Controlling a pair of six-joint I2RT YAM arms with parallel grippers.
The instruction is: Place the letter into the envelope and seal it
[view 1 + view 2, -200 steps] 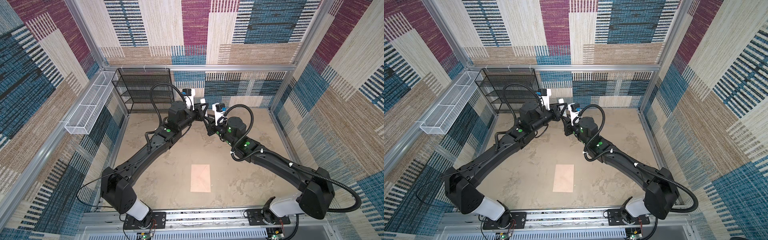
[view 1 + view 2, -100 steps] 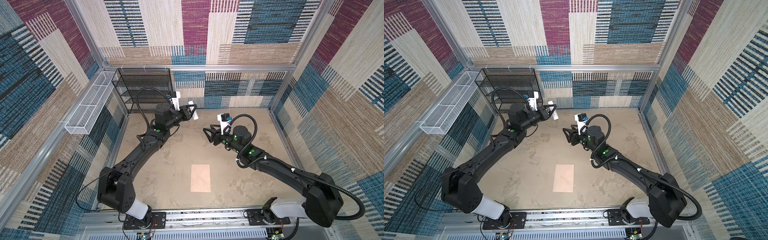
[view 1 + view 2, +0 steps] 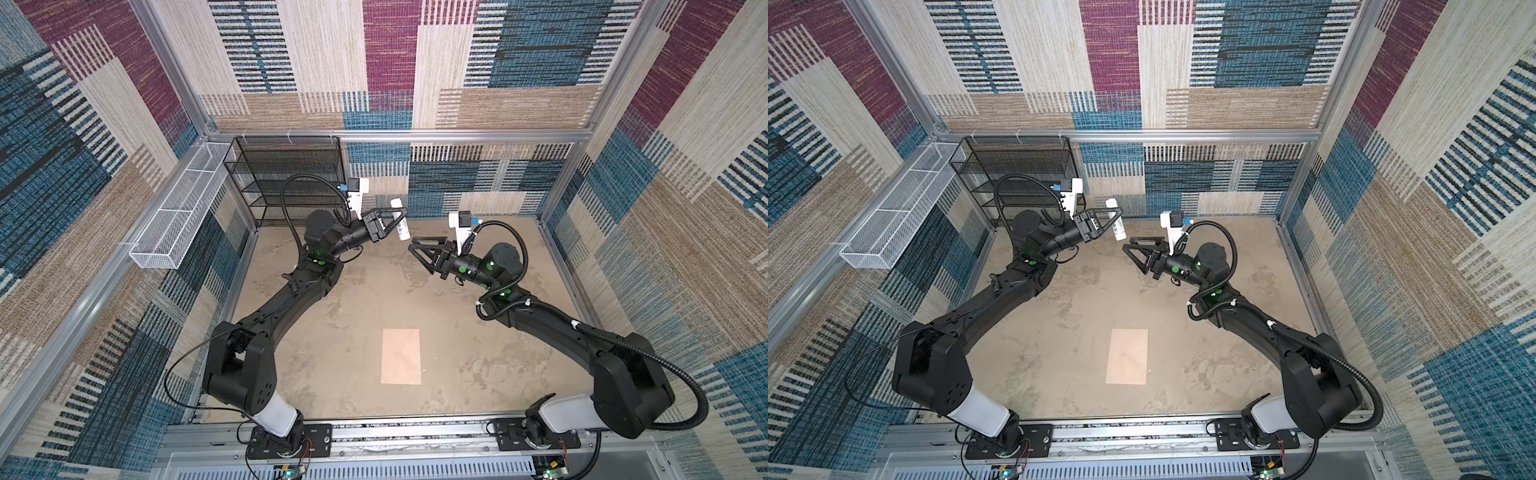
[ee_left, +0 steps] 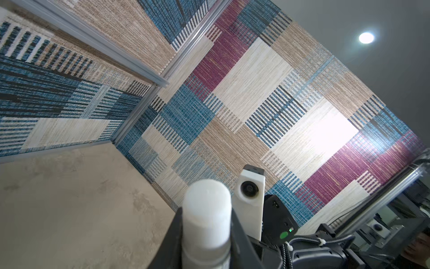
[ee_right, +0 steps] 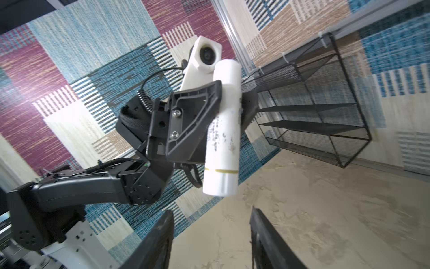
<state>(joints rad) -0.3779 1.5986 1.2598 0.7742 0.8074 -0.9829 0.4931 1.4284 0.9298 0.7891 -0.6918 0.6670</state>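
Left gripper [image 3: 400,217] clamped round the middle of a white tube [image 3: 402,232], raised near the back wall. The right gripper [image 3: 412,244] faces it just beside the tube's lower end, jaws parted and empty (a clear gap between the two tools). Bare table [image 3: 332,328] lies open beneath both. The envelope [image 3: 401,356] lies flat near the front edge, well apart from either tool, and shows in both top views only [image 3: 1127,356]. The right wrist view alone shows the tube's yellow band [image 5: 221,171]; the black mesh shelf [image 5: 314,111] behind shows in both top views too.
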